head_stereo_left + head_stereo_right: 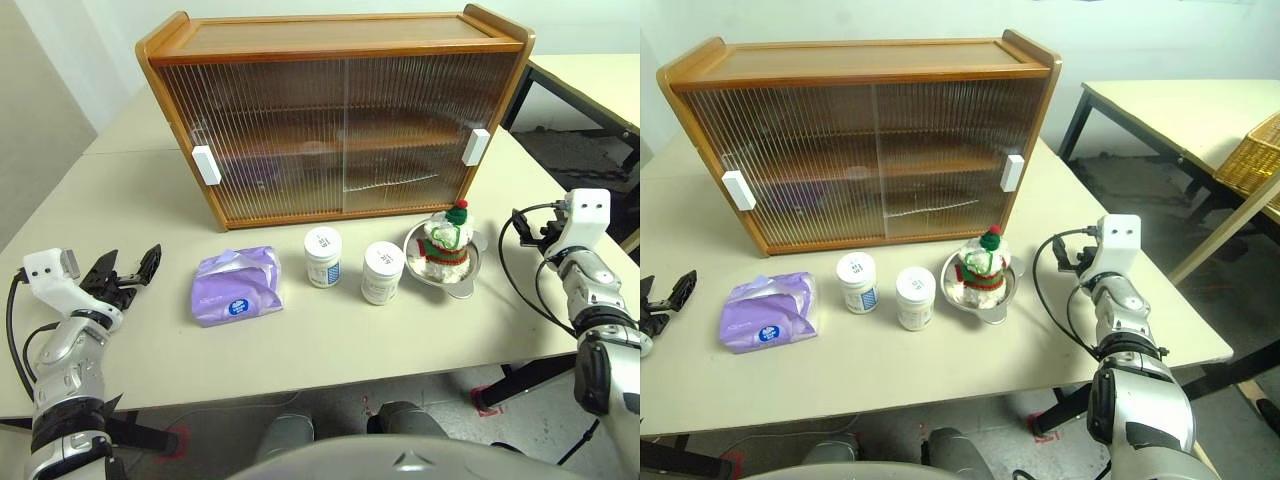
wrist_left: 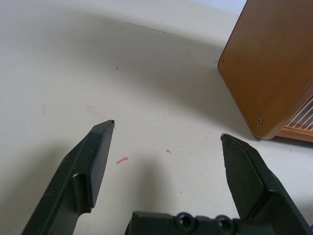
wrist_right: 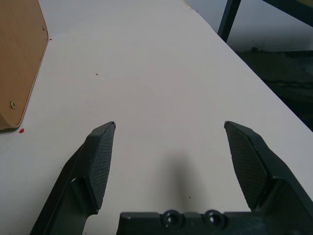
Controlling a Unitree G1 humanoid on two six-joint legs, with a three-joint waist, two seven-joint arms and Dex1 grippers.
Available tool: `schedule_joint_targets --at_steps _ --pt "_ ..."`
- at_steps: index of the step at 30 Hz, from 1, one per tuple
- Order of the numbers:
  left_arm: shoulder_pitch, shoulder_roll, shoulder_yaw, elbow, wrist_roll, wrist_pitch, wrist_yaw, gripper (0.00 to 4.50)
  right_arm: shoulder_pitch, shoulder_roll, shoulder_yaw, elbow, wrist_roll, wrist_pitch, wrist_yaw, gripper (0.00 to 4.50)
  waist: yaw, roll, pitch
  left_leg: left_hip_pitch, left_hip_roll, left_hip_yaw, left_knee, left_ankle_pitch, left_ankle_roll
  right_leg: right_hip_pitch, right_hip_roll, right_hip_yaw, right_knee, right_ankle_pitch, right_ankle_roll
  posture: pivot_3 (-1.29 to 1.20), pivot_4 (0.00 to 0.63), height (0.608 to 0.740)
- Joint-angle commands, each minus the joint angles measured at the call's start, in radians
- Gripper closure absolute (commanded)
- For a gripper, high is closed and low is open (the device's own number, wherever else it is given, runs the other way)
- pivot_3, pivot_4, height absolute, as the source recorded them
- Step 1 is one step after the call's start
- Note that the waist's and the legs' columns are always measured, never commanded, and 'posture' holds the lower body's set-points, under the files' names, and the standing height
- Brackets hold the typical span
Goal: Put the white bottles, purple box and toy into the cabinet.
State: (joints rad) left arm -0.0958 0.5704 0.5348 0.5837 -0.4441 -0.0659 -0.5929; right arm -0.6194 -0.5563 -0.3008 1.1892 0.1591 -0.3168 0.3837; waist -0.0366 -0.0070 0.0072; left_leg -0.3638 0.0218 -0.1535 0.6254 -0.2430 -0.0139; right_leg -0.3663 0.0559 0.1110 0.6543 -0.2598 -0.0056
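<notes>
In the head views, the cabinet stands at the far side of the bench with its sliding doors closed. In front of it lie in one row the purple box, the two white bottles and, and the toy, which sits in a steel bowl. In the left wrist view, the left hand is released, fingers wide apart over bare bench near the cabinet's side. In the right wrist view, the right hand is also released, grasping nothing.
</notes>
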Motion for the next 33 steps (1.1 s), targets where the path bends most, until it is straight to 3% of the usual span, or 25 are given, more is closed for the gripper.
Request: schedule_joint_targets --at_steps 1,8,12,17,24,33 --pt "-0.017 0.001 0.002 0.002 0.000 -0.008 0.003 0.00 -0.016 0.001 -0.005 -0.004 0.007 -0.004 0.019 0.04 0.000 0.000 0.000 0.000 0.000 0.000 0.000 0.000 0.000 0.000 0.000 0.000 0.000 0.000 0.000 -0.05 0.000 0.740" --pt "-0.052 0.015 0.000 0.038 0.008 -0.010 -0.001 0.00 -0.083 -0.034 -0.036 -0.085 0.065 -0.007 0.108 0.04 -0.004 0.001 0.001 0.000 0.000 0.004 0.000 0.000 0.000 -0.001 0.001 0.006 0.000 0.000 0.001 -0.08 0.000 0.740" --pt "-0.097 0.041 -0.003 0.073 0.014 -0.011 -0.011 0.00 -0.113 -0.054 -0.046 -0.257 0.130 0.063 0.219 0.04 -0.012 0.001 0.000 0.000 0.000 0.007 0.001 0.000 0.001 -0.002 0.002 0.009 -0.001 0.001 0.001 -0.09 0.000 0.740" --pt "-0.085 0.057 -0.003 0.017 0.001 0.008 -0.029 0.00 -0.036 -0.062 -0.008 -0.590 0.262 0.314 0.422 0.04 -0.020 -0.001 -0.001 -0.001 -0.001 0.013 0.002 0.000 0.001 -0.002 0.006 0.009 -0.003 0.002 0.001 -0.08 0.000 0.740" --pt "-0.042 0.099 0.005 -0.127 -0.032 0.094 -0.073 0.00 0.119 -0.153 0.105 -1.068 0.470 0.766 0.674 0.04 -0.024 -0.002 0.000 -0.001 -0.005 0.020 0.012 -0.004 0.002 -0.003 0.018 0.009 -0.005 0.001 0.004 -0.08 0.000 0.740" --pt "0.017 0.158 0.034 -0.332 -0.092 0.235 -0.088 0.00 0.148 -0.162 0.222 -1.261 0.501 0.892 0.783 0.04 -0.022 -0.003 0.000 0.003 -0.008 0.021 0.019 -0.004 0.001 0.003 0.019 0.011 -0.003 0.001 0.000 -0.02 0.000 0.740"
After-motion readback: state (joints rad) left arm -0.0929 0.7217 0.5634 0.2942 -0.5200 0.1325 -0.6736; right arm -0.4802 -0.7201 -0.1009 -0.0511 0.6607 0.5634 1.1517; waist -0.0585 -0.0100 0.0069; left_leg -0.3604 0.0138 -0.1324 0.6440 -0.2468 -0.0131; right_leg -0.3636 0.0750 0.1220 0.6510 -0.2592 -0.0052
